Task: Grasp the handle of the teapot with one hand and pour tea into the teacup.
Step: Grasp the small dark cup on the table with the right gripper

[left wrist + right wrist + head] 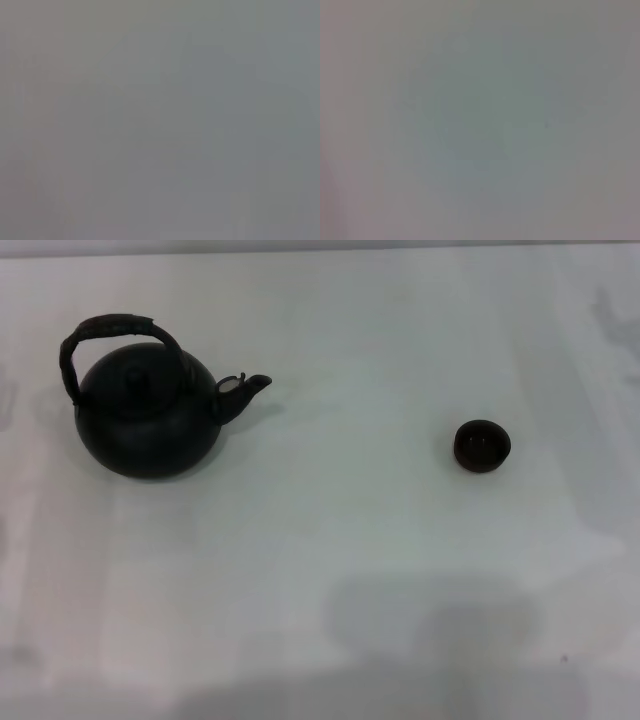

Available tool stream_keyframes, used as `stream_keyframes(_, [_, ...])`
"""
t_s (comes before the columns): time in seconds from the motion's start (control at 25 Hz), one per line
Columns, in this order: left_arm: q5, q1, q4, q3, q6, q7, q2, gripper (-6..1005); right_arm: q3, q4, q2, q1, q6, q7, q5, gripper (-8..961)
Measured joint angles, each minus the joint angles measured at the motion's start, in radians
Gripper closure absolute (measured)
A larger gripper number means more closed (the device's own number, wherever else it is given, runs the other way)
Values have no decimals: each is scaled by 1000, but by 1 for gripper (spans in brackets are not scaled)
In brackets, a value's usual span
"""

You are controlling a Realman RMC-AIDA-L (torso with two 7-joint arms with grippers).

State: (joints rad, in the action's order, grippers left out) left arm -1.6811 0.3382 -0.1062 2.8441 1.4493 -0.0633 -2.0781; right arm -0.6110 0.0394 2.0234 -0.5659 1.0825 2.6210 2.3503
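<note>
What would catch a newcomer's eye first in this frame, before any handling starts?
The black teapot dominates, standing upright at the table's left with its arched handle raised and its spout pointing right. Well apart from it, to the right, sits the tiny dark teacup, upright and alone. Neither end effector shows in the head view, and both wrist views give only a blank grey field.

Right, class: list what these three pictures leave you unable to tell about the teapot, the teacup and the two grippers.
- Both grippers: in no view; the head view shows no arms, and both wrist views show only featureless grey.
- Teapot: tea level hidden by its lid and opaque body.
- Teacup: too small and dark in the head view to tell whether it holds tea.
</note>
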Motion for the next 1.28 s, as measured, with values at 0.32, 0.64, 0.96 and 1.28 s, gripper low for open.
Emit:
stream_keyframes(0.32, [6,-29,-26,0,8,-1,0,170,-11,-25,0,45,61,-4,1,126])
stream_keyframes(0.64, [63,-30,-36,0,0,-1,-2,169,-14,-29,0,48,66,-7,1,127])
stream_keyframes(0.96, [71,-32,-43,0,-3,-1,-2,169,-67,-15,-3,31,61,-50,1,128])
stream_keyframes(1.28, [67,-34,-39,0,-3,-1,-1,170,-502,478,-56,26,-300,-691,-173,129])
